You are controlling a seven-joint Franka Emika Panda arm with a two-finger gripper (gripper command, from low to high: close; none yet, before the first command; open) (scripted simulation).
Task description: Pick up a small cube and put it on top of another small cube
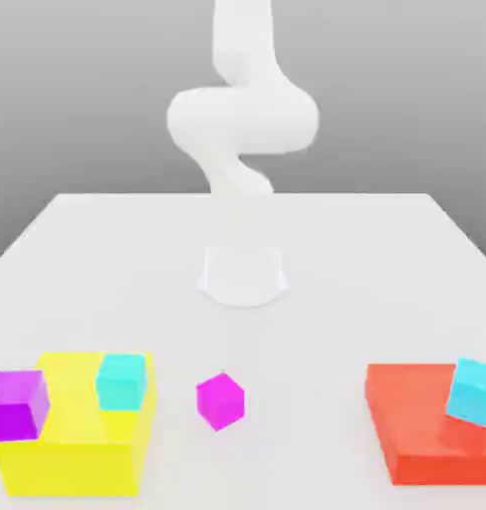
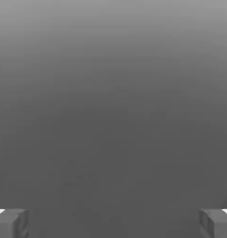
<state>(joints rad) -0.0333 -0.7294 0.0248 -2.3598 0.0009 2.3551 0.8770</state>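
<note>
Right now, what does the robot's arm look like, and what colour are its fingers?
The arm is plain white, smooth and rounded like fat bent tubes, rising from a round white base. No cables or markings show on it. In the hand view, the fingers are blocky dark grey pieces with white at their outer corners.

Simulated test bench, not real room: plain white table, featureless grey backdrop, flat-coloured blocks, smooth white robot arm without texture.
</note>
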